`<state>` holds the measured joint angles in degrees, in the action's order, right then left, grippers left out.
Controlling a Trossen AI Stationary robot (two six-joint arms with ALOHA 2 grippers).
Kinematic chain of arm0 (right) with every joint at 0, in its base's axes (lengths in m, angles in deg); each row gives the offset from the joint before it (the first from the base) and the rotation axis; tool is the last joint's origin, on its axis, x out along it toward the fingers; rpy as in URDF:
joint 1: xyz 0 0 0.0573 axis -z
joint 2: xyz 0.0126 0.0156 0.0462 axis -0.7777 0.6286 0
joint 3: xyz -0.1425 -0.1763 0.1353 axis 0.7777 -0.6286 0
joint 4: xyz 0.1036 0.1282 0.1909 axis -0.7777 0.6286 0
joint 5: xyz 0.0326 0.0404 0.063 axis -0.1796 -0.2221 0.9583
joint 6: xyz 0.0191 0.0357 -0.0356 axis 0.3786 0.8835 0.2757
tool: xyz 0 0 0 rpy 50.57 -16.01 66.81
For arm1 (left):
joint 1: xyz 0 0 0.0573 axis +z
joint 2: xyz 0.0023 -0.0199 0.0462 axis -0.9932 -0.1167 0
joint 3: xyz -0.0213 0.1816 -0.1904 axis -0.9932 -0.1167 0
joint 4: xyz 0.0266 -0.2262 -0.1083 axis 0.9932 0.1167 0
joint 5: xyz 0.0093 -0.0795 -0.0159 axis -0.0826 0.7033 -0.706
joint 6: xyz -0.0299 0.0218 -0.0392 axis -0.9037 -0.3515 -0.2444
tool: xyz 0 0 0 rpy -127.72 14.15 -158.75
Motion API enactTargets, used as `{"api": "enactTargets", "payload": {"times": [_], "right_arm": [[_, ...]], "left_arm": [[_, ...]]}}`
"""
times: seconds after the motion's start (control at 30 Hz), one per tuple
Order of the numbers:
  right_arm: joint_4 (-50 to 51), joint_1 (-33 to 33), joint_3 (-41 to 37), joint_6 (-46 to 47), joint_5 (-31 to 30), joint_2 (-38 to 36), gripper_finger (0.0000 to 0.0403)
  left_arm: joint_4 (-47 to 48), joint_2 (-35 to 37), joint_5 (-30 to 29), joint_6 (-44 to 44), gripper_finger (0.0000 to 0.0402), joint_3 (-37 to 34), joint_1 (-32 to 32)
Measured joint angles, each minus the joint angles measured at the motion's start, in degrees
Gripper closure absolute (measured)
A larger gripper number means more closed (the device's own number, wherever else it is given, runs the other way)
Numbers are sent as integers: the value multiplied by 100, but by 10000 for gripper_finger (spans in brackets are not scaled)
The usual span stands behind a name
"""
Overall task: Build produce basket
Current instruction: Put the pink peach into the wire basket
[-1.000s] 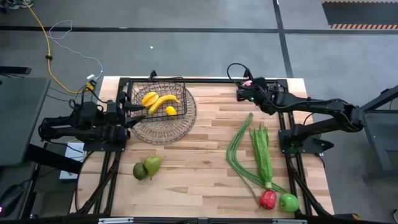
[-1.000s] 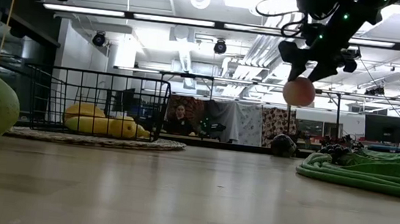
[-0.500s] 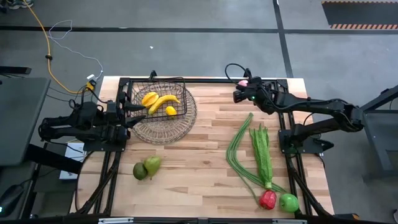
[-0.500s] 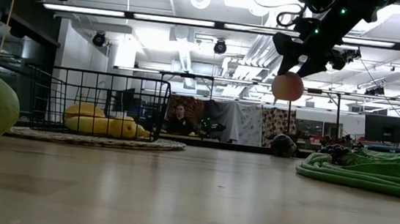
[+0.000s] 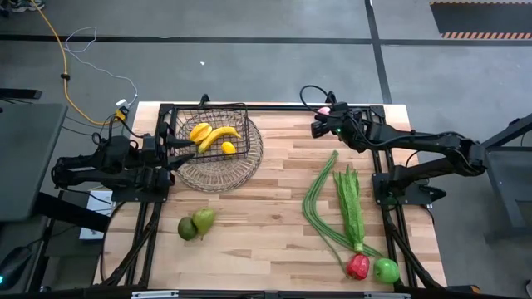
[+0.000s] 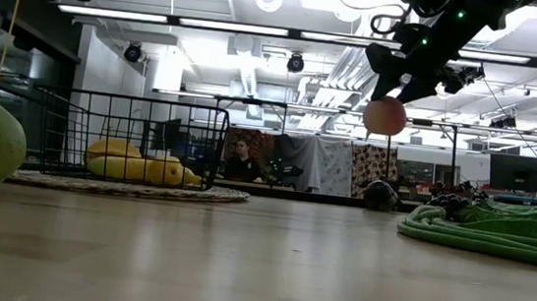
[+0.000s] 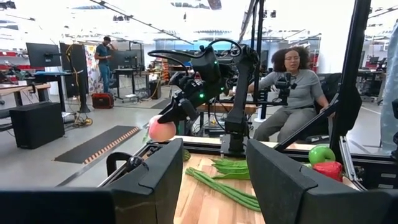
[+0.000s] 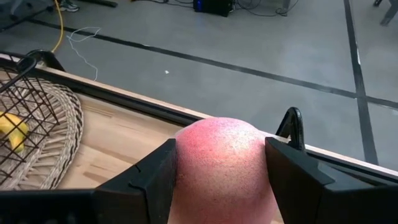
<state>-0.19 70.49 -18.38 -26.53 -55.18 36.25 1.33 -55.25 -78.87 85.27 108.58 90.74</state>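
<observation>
Above the far edge of the surface [image 5: 274,191], toward its right corner, my right jaws [image 5: 321,122] hold the pink peach [image 6: 384,115] clamped between them, well off the wood. The basket [image 5: 212,133] sits by the far left corner holding a banana [image 5: 218,134] and lemon [image 5: 228,148]. My left jaws [image 5: 176,144] wait beside it, parted partway.
</observation>
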Motion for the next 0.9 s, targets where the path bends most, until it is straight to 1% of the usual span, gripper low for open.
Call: {"api": "enactTargets", "payload": {"times": [0.23, 0.37, 0.43, 0.47, 0.57, 0.63, 0.73, 0.8, 0.9], "right_arm": [[-3, -26, 0, -185, 258, 0, 197], [-310, -159, -5, -477, 675, 2, 197], [-1014, -303, -166, -714, 898, 0, 197], [-1494, -366, -315, -836, 1131, 0, 197], [-3387, -521, -960, -1207, 1980, 18, 197], [-4787, -573, -1391, -1244, 2454, 128, 197], [-6283, -585, -1776, -1201, 3059, 366, 197], [-6616, -632, -1773, -1190, 3174, 577, 197], [-6430, -723, -1443, -1333, 3257, 1003, 197]], "left_arm": [[28, -2, -59, 37, 236, 0, 2], [29, -2, -59, 85, 236, 0, 2], [26, -1, -59, 87, 236, 0, 2], [29, -2, -59, 59, 236, 0, 2], [30, -2, -48, -59, 236, -2, 0], [28, 0, -50, -59, 236, 0, 0], [24, -1, -51, -59, 236, 0, 0], [-29, -2, -59, -59, 236, 0, 0], [-96, -2, -59, -7, 236, 0, 1]]}}
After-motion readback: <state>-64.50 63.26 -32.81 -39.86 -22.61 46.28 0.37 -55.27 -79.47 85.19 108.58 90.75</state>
